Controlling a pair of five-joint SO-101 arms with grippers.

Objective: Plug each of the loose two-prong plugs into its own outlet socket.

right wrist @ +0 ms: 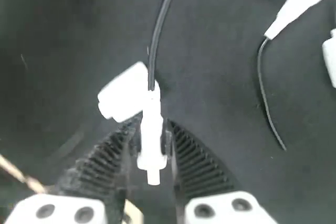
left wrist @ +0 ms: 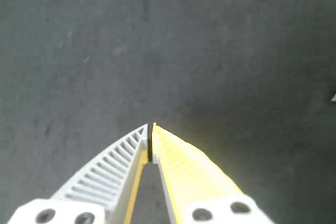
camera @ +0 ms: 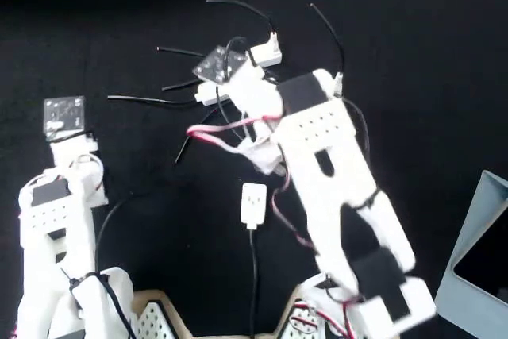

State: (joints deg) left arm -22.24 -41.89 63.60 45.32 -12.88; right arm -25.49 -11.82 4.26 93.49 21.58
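Observation:
My right gripper [right wrist: 152,153] is shut on a white two-prong plug [right wrist: 151,135], whose black cable runs away from the fingers. A white block [right wrist: 122,98] lies on the table below that plug. In the high view the right gripper [camera: 216,78] hangs over a cluster of white plugs [camera: 208,94] and black cables at the table's back centre. A white outlet socket [camera: 252,202] lies near the front centre, its cable leading to the front edge. Another white piece [camera: 268,55] lies to the right of the cluster. My left gripper [left wrist: 151,128] is shut on nothing over bare black cloth at the left [camera: 65,121].
Loose black cables [camera: 143,99] spread left and back from the cluster. A second plug [right wrist: 286,17] and its cable lie farther off in the right wrist view. A grey-blue box [camera: 484,260] stands at the right front edge. Black cloth covers the table.

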